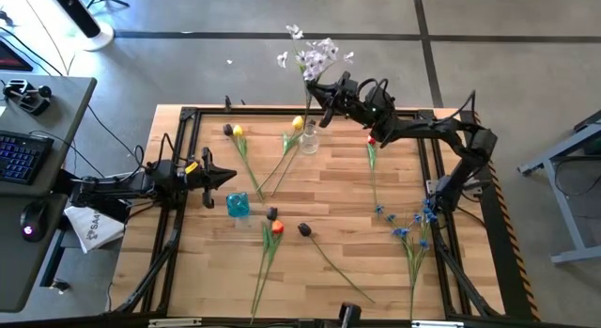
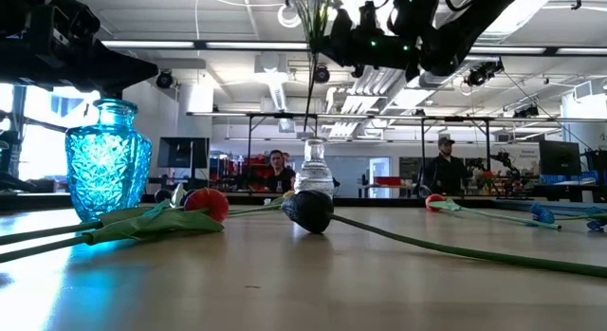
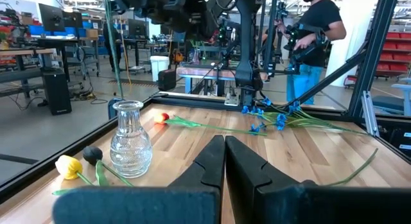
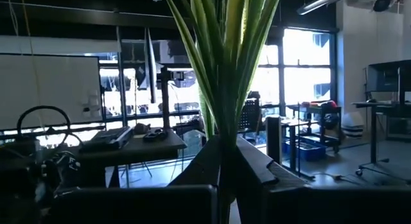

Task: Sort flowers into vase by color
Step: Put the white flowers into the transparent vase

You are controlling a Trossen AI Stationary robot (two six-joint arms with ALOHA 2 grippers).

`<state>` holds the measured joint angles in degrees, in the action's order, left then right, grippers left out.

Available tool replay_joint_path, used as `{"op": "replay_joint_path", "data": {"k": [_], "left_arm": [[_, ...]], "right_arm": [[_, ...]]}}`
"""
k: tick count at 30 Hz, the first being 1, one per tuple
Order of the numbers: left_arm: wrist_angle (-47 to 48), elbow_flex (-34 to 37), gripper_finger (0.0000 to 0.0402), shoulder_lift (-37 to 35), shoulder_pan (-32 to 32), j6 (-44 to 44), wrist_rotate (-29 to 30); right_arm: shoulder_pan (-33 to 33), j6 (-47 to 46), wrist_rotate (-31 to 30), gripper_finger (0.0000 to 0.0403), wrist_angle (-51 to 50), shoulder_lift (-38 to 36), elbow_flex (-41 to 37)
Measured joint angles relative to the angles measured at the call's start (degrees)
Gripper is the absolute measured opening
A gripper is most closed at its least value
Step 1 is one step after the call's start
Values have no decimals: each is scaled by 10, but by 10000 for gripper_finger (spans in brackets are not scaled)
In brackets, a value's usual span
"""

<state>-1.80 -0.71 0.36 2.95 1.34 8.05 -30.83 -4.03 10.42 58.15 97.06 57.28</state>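
My right gripper [image 1: 317,91] is shut on the white-lilac sprig [image 1: 315,54] above the clear glass vase [image 1: 308,138] at the table's far middle. In the low view the sprig's thin stem [image 2: 312,94] hangs down to the vase's mouth [image 2: 312,141]; I cannot tell whether it is inside. My left gripper [image 1: 228,177] is shut and empty beside the blue vase [image 1: 238,204]. Yellow tulips [image 1: 237,131] [image 1: 298,123], an orange-red tulip [image 1: 277,227], dark purple tulips [image 1: 304,229] and blue blossoms [image 1: 413,220] lie flat on the table. My right gripper pinches the sprig's stem and its long green leaves [image 4: 225,121] between its two fingers, below the blossoms. The fingers come about level from the table's right and lie across the stem. The sprig stands upright, blossoms above the fingers, its bare stem hanging below them.
A red tulip [image 1: 371,140] lies just right of the clear vase, under the right arm. A black frame [image 1: 188,112] rims the table. People stand in the room behind it [image 2: 446,160]. Bare wood lies at the table's near left [image 1: 202,272].
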Motion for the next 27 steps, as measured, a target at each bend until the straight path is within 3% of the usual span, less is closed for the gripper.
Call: {"op": "replay_joint_path", "data": {"k": [7, 21, 27], "left_arm": [[0, 0, 1, 0, 0, 0, 0], [0, 0, 1, 0, 0, 0, 0], [0, 0, 1, 0, 0, 0, 0]], "right_arm": [[-14, 24, 20, 11, -3, -16, 0], [-10, 66, 48, 12, -164, -16, 0], [-9, 71, 48, 58, -208, -16, 0]]}}
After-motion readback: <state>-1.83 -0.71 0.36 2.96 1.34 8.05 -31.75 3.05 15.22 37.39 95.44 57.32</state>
